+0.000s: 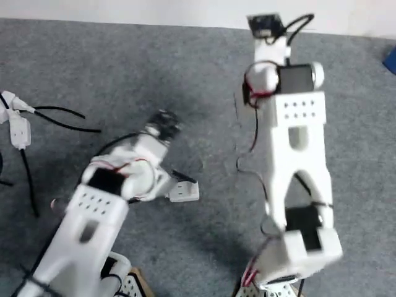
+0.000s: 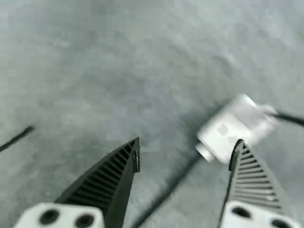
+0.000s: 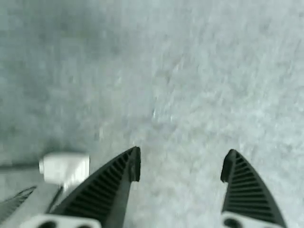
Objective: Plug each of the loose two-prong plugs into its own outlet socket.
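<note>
A white plug (image 2: 235,126) with a black cable lies on the grey carpet in the left wrist view. It sits just beyond one fingertip of my left gripper (image 2: 187,144), which is open and empty. My right gripper (image 3: 184,153) is also open over bare carpet, with a white plug (image 3: 64,167) off to the side of one finger. In the high view the left arm (image 1: 93,204) leans in from the lower left, with a white block (image 1: 184,192) beside its wrist. The right arm (image 1: 297,136) stretches up the right side. More white plug pieces (image 1: 18,127) with black cables lie at the far left.
Grey carpet (image 1: 204,80) covers the whole table. Black cables (image 1: 62,120) trail across its left edge. A thin black wire (image 1: 247,164) hangs beside the right arm. A blue object (image 1: 391,60) pokes in at the right edge.
</note>
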Robot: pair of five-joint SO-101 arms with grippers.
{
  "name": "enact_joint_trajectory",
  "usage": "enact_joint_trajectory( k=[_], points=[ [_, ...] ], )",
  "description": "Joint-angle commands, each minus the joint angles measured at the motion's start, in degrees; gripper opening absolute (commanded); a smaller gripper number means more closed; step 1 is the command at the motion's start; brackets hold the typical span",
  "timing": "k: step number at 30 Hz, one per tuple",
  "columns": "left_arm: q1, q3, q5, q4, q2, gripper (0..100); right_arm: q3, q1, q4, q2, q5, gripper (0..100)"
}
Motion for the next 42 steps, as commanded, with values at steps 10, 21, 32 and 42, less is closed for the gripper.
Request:
enact_joint_trajectory(
  k=[10, 21, 32, 42],
  points=[
    [3.56, -18.86, -15.91, 2.99, 33.27, 31, 80.92, 0.57, -41.1, -41.71, 4.75, 27.0],
    [14.81, -27.82, -16.53, 3.25, 49.8, 31, 86.02, 0.92, -46.9, -42.33, 4.66, 27.0],
    [8.48, -31.69, -16.62, 5.01, 53.14, 0, 88.75, 0.92, -47.6, -42.42, 4.66, 27.0],
    [-21.23, -57.54, -16.79, 11.43, 53.85, 1, 92.09, 0.66, -52.44, -42.42, 4.57, 27.0]
  ],
)
